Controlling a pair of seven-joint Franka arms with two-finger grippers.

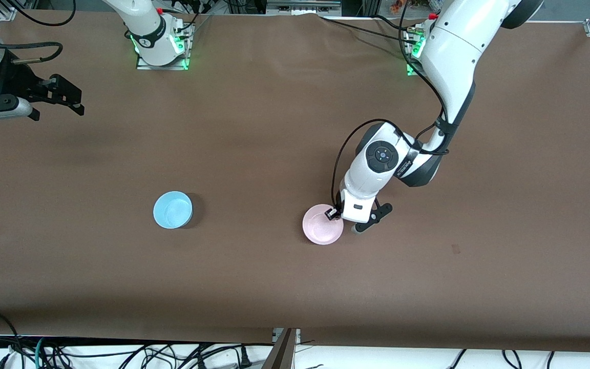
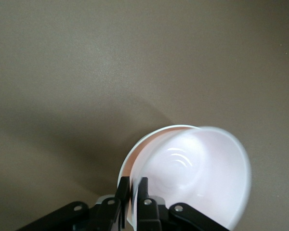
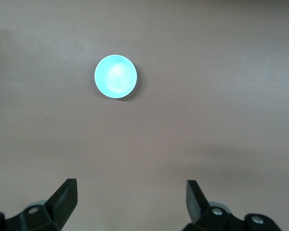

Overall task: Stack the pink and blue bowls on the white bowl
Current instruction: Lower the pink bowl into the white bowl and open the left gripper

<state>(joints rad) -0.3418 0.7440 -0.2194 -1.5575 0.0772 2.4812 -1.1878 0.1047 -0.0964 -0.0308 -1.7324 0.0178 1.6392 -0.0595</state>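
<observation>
Left wrist view: left gripper has its fingers pinched close on the rim of the pink bowl; a white rim shows just under the pink one, so the pink bowl appears nested in the white bowl, though that is a judgement.
Front view, left arm: left gripper sits low at the pink bowl's edge; white bowl not separately visible here.
Right gripper: jaws wide apart, empty, waiting over the tabletop at the right arm's end.
Blue bowl: alone on the tabletop, well apart from the pink bowl, toward the right arm's end; seen under the right gripper as.
Progress: pink apparently placed, release pending; blue not yet stacked.
</observation>
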